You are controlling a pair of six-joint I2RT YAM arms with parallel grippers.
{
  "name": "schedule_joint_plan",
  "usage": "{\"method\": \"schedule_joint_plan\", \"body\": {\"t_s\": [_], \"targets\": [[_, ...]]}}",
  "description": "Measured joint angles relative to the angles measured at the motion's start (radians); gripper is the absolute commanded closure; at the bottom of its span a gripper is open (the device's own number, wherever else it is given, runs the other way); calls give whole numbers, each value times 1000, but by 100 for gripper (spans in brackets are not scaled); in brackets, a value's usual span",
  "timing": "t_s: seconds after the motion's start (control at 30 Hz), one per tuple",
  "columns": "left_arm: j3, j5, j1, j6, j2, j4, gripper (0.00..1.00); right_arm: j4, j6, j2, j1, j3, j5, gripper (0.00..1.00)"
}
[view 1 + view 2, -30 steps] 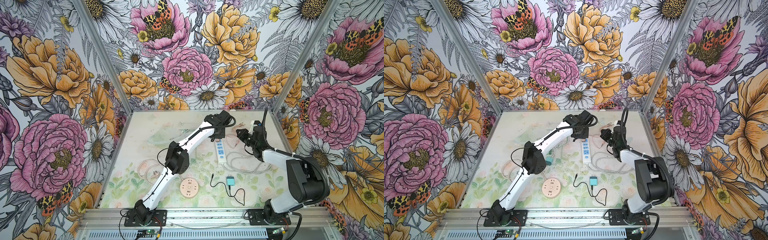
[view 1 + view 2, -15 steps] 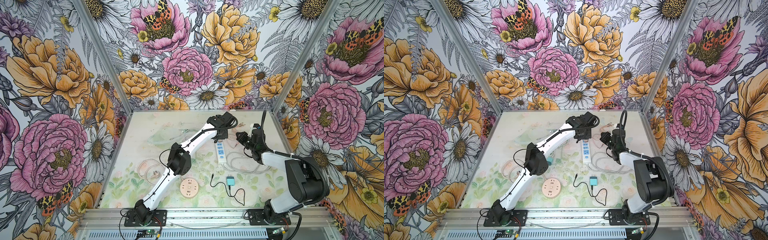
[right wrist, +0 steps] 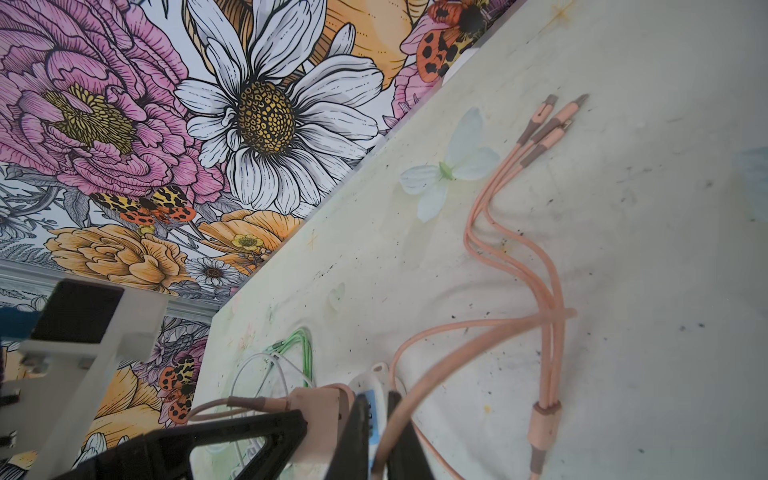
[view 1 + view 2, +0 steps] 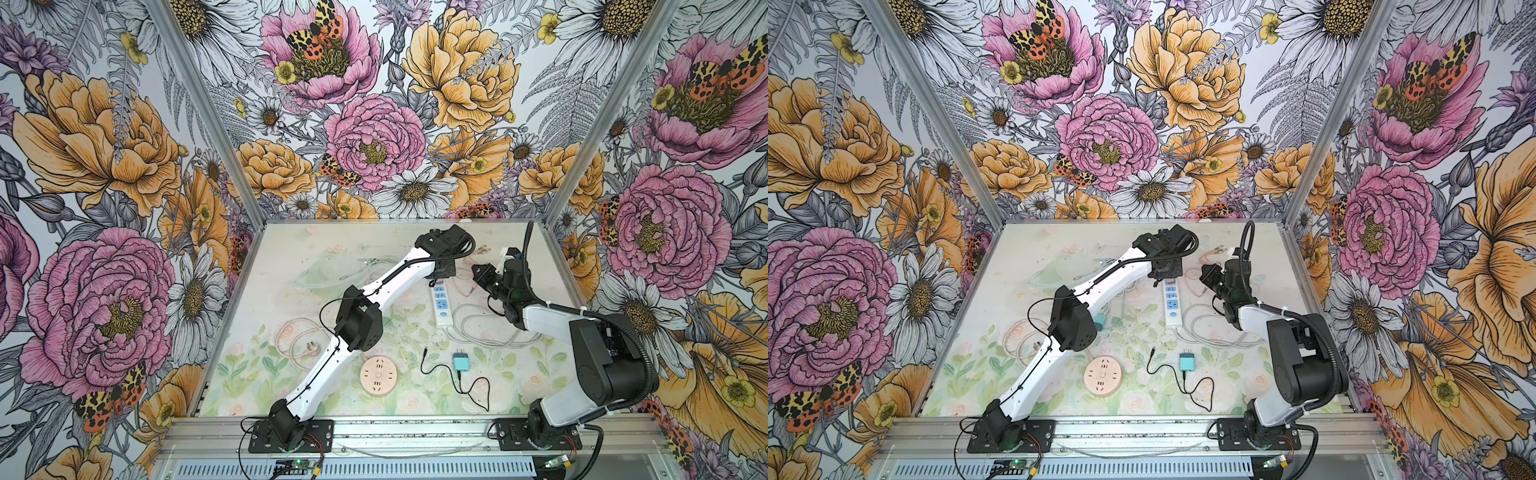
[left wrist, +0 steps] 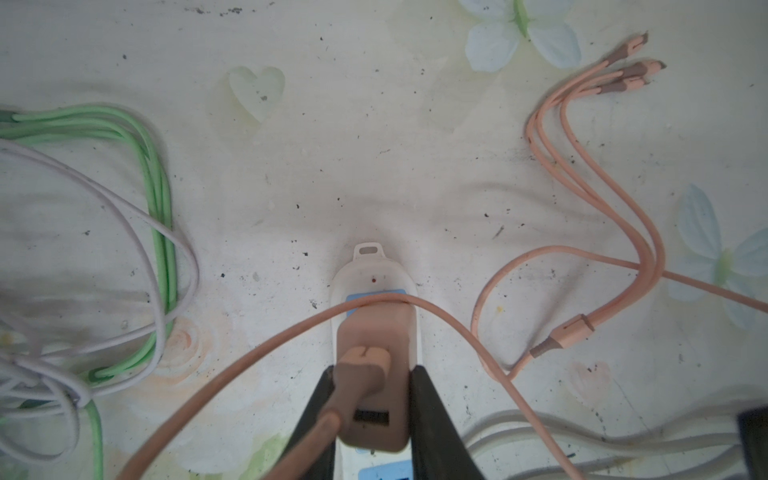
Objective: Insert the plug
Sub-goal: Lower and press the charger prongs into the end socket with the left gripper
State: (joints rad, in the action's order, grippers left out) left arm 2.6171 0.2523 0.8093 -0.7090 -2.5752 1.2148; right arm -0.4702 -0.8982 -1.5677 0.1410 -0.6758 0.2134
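Observation:
A pink plug with a pink cable stands on the far end socket of the white power strip. Its prongs are hidden. My left gripper is shut on the plug's sides from above. My right gripper hovers just right of the strip's far end. Its fingers are nearly together, with the pink cable running between them. The plug also shows in the right wrist view.
The cable's three loose connector ends lie by the back wall. Green and white cables lie left of the strip, and its white cord coils to the right. A round pink socket and a teal charger lie nearer the front.
My right gripper has edged a little left toward the strip's far end. The left arm has shifted a little to the right and toward the front. Both grips are unchanged.

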Motion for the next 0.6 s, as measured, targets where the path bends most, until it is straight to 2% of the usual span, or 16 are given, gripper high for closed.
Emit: {"method": "schedule_joint_plan", "body": {"t_s": [0.6], "targets": [[50,65,0,-26,-35,0,100,-21,0,-17,0,0,0,87]]}}
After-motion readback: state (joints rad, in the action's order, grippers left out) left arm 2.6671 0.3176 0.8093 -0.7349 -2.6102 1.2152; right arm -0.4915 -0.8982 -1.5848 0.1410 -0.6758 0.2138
